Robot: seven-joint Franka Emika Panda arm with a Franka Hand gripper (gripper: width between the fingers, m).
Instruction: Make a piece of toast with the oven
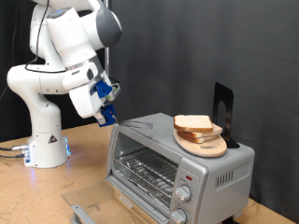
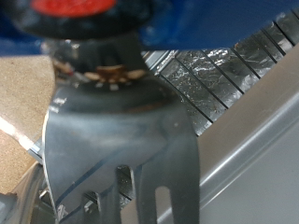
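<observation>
A stack of bread slices lies on a round light-wood board on top of the oven, towards the exterior view's right. The silver oven's glass door hangs open, and its wire rack shows inside. My gripper hovers just left of the oven's upper left corner, shut on a dark fork-like tool whose tines reach over that corner. In the wrist view the fork fills much of the frame, with the wire rack behind it.
A black upright stand sits behind the board on the oven top. Round knobs run down the oven's front. The arm's white base stands on the wooden table at the exterior view's left.
</observation>
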